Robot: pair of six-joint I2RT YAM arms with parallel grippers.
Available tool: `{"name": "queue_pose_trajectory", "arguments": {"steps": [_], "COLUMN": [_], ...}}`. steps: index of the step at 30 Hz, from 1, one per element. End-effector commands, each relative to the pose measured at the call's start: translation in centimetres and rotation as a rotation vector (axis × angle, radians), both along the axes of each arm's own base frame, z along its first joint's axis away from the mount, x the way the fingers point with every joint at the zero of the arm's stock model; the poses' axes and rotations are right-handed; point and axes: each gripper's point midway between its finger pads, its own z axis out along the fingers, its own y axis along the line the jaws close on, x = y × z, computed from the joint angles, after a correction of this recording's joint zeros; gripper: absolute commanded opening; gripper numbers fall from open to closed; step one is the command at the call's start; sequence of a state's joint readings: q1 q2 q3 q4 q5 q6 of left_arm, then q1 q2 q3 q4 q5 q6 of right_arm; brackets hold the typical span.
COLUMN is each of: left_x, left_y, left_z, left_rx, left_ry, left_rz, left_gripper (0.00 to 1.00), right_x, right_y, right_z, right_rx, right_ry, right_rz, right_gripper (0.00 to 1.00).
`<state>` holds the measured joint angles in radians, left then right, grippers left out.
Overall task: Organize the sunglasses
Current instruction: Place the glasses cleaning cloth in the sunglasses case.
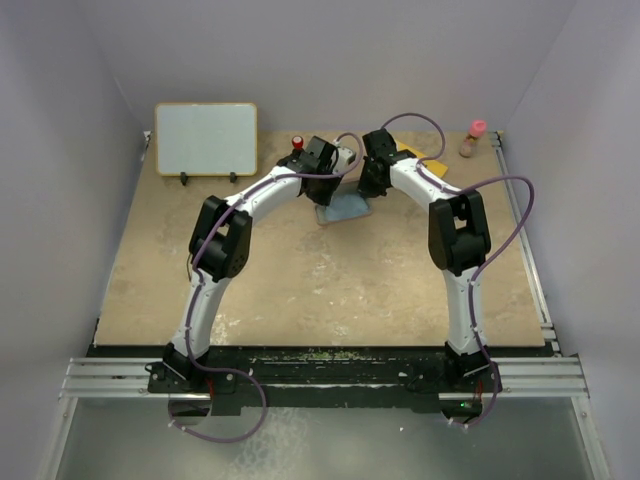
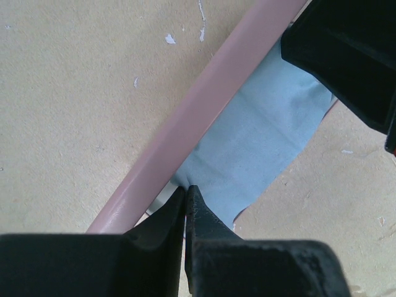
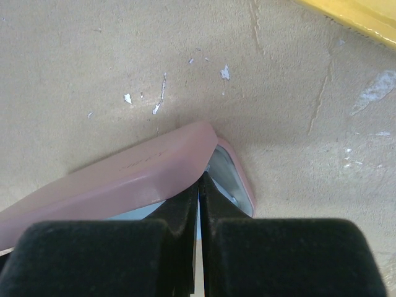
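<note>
The sunglasses are hidden in every view. A pinkish-brown case (image 2: 185,117) lies at the back middle of the table with a light blue cloth (image 2: 260,136) spilling out from under its lid. My left gripper (image 2: 185,189) is shut, its tips pinching a puckered edge of the cloth right beside the lid. My right gripper (image 3: 199,180) is shut too, its tips tucked under the corner of the raised lid (image 3: 124,176), where the case's grey lining (image 3: 229,176) shows. From above, both grippers (image 1: 328,195) (image 1: 368,190) meet over the cloth (image 1: 345,210).
A white board with a wooden frame (image 1: 205,138) stands at the back left. A red-topped item (image 1: 297,142) sits behind the left gripper. A yellow flat thing (image 3: 352,15) and a pink-capped bottle (image 1: 474,140) lie at the back right. Walls enclose the table.
</note>
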<state>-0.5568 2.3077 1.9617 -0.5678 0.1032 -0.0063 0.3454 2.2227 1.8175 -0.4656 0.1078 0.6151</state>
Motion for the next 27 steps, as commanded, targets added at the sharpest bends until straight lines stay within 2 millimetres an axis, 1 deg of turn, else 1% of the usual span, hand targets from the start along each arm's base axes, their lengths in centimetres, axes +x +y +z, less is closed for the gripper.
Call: {"name": "queue_pose_trajectory", "arguments": {"steps": [1, 7, 15, 21, 23, 24, 25, 26, 27], "left_x": [1.7, 1.7, 1.5, 1.0, 0.9, 0.9, 1.0, 1.0, 1.1], "left_y": [-0.2, -0.1, 0.2, 0.5, 0.6, 0.7, 0.8, 0.9, 0.9], "left_z": [2.4, 1.8, 1.7, 1.2, 1.1, 1.0, 1.1, 1.1, 1.1], "left_rx": [-0.022, -0.012, -0.008, 0.005, 0.011, 0.016, 0.02, 0.021, 0.023], "left_ry": [-0.087, -0.085, -0.086, -0.07, -0.067, -0.068, -0.072, -0.073, -0.076], "left_rz": [0.003, -0.002, 0.002, -0.003, 0.001, 0.003, 0.007, 0.011, 0.011], "left_gripper": [0.04, 0.04, 0.04, 0.04, 0.06, 0.08, 0.09, 0.11, 0.13], "right_x": [1.0, 1.0, 0.9, 0.8, 0.9, 0.8, 0.8, 0.8, 0.7], "right_y": [0.2, 0.2, 0.6, 0.7, 0.7, 0.8, 0.8, 0.8, 0.8], "right_z": [1.8, 1.7, 1.5, 1.5, 1.5, 1.5, 1.5, 1.5, 1.4], "right_rx": [0.021, 0.021, 0.04, 0.046, 0.048, 0.05, 0.053, 0.054, 0.053], "right_ry": [-0.046, -0.046, -0.041, -0.044, -0.047, -0.046, -0.046, -0.044, -0.04], "right_rz": [0.012, 0.01, 0.025, 0.028, 0.028, 0.031, 0.032, 0.034, 0.033], "right_gripper": [0.0, 0.0, 0.0, 0.0, 0.0, 0.03, 0.08, 0.12, 0.13]}}
